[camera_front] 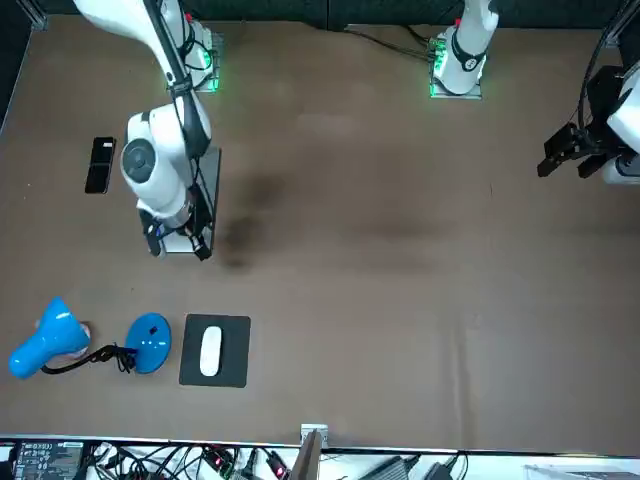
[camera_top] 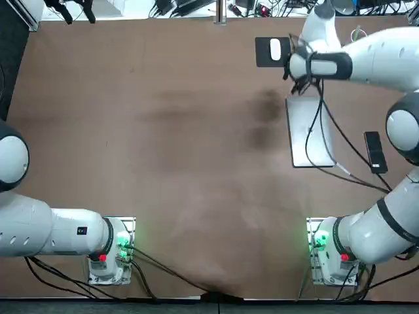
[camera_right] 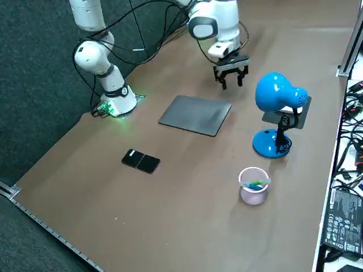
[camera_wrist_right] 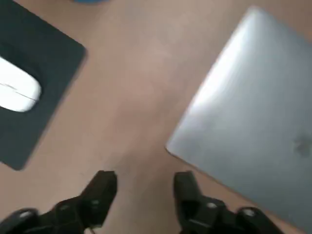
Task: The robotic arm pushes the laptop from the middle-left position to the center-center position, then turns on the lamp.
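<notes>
Zero steps done yet: right gripper [camera_wrist_right: 144,180] jaws spread, empty, silver laptop [camera_wrist_right: 253,112] corner just ahead; blue lamp [camera_right: 274,93] untouched

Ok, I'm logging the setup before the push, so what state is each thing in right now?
laptop: closed, lying flat.
lamp: upright, no glow visible.
mouse: resting on its pad.
phone: flat, screen dark.
cup: upright, something small inside.
right gripper: open, empty, by the laptop's corner.
</notes>
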{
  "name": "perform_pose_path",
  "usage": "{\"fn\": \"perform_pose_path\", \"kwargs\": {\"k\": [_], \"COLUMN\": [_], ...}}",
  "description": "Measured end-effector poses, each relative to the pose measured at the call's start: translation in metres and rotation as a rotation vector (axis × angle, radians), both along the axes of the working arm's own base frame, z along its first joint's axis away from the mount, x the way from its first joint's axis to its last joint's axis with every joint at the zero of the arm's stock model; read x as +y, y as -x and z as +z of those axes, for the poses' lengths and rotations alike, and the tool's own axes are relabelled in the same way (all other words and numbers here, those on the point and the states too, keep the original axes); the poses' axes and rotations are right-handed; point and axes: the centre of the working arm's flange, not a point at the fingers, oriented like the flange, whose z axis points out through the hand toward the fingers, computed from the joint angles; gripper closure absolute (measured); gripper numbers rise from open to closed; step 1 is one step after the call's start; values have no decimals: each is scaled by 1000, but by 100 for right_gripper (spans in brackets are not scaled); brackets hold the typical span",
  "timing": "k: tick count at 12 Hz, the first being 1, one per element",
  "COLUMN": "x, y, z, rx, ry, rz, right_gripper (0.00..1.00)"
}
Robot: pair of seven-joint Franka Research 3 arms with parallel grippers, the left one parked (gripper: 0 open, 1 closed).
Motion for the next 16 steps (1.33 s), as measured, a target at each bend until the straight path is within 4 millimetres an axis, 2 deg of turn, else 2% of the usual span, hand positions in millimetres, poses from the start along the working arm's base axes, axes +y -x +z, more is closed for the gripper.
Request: {"fn": "perform_pose_path", "kwargs": {"k": [2,3,4,7,8,12,16], "x": [-5,-5,-3,1,2,-13,-44], "y": [-33,-48,-61,-89,-95,-127,-141], "z": [17,20,21,2,-6,-19,-30], "rx": [-2,-8,-18,-31,-31,-53,-34], "ry": [42,66,89,154,170,206,237], "rz": [71,109,142,242,270,310,423], "right_gripper": [44,44,51,91,98,98,98]}}
